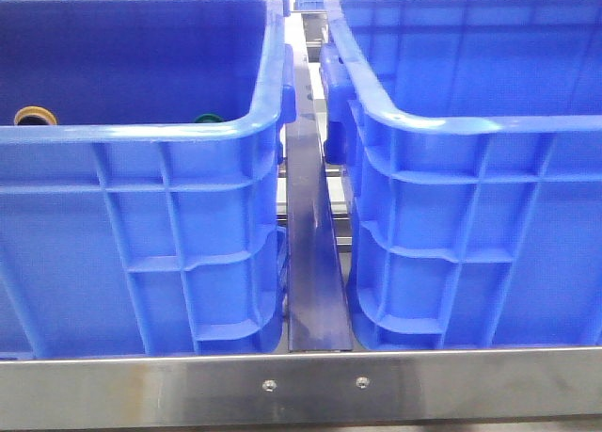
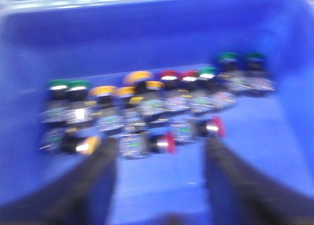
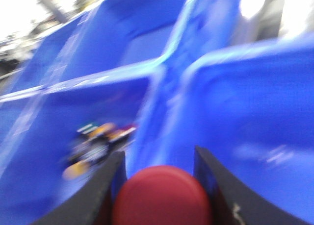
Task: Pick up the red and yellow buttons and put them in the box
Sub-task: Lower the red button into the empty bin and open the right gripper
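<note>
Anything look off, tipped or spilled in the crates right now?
Mostly fine. In the left crate, a few buttons lie on their sides in front of the upright row. The right gripper holds a red button; the left gripper is open, empty.

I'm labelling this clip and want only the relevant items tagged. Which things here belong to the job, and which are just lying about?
Belongs to the job:
- red button held in the right gripper
- red buttons and yellow buttons in the left crate
- right crate
- left gripper, open above the pile

Just lying about:
- green buttons
- metal rail
</note>
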{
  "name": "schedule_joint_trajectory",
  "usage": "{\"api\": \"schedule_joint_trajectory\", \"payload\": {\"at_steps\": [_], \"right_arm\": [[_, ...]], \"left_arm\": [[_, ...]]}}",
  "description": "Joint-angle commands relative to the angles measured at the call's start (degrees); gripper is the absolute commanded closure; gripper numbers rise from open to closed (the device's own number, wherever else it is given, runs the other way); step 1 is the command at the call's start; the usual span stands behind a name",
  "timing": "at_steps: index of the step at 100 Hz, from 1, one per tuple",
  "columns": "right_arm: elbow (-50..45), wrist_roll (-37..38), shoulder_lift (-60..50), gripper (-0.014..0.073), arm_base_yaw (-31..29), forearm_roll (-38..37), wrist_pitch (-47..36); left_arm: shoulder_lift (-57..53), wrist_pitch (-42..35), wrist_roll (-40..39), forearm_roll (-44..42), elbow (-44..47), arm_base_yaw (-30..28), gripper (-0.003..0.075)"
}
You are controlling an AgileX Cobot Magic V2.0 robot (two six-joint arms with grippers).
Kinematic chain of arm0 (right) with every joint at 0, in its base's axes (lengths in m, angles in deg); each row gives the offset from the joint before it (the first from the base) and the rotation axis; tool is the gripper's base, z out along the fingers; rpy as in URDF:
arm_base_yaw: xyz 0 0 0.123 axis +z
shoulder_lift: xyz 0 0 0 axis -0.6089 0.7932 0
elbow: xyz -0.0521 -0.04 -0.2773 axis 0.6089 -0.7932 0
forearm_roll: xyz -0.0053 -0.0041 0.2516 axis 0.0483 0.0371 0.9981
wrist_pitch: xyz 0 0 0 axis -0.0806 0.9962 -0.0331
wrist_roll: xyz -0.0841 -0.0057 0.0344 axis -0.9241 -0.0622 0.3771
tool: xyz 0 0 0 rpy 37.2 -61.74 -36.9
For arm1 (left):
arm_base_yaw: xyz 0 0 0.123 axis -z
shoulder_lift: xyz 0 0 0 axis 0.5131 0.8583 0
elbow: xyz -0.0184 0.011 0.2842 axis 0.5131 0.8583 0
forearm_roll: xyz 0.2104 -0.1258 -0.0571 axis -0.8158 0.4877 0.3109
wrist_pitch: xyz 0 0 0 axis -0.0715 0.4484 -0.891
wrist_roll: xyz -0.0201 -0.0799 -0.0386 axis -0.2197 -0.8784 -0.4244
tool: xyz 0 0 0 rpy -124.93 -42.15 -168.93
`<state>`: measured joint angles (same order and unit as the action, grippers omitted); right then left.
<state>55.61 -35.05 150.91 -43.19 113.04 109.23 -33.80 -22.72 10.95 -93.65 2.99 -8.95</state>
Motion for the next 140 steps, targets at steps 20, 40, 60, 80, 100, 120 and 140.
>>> {"api": "schedule_joint_trajectory", "payload": {"at_steps": [20, 40, 60, 80, 100, 120, 140], "right_arm": [[2.01, -16.19, 0.97, 0.0484, -0.46, 3.62, -16.82], [2.01, -28.90, 8.22, 0.0484, -0.46, 11.45, -19.68], [2.01, -45.68, 17.20, 0.0484, -0.46, 25.27, -15.83], [3.99, -53.53, 24.42, 0.0484, 0.36, 28.69, -11.88], [7.71, -55.47, 30.09, 0.0484, 2.58, 28.69, -12.80], [10.86, -55.73, 33.67, 0.0484, 3.19, 28.69, -14.00], [11.96, -57.37, 35.92, 0.0484, 3.19, 28.68, -14.15]], "left_arm": [[-0.57, -6.50, -0.69, -1.43, -0.95, -3.14, 0.0741], [-0.57, -7.01, -0.69, -1.09, -0.95, -3.14, 0.0741], [-0.57, -7.01, -0.69, -0.80, -0.95, -3.14, 0.0741], [-0.57, -7.01, -0.69, 0.54, -0.95, -3.14, 0.0741], [-0.57, -7.01, -0.69, 0.67, -0.95, -3.14, 0.0741], [-0.57, -7.01, -0.69, 0.67, -0.95, -3.14, 0.0741], [-0.57, -7.01, -0.69, 0.67, -0.95, -3.14, 0.0741]]}}
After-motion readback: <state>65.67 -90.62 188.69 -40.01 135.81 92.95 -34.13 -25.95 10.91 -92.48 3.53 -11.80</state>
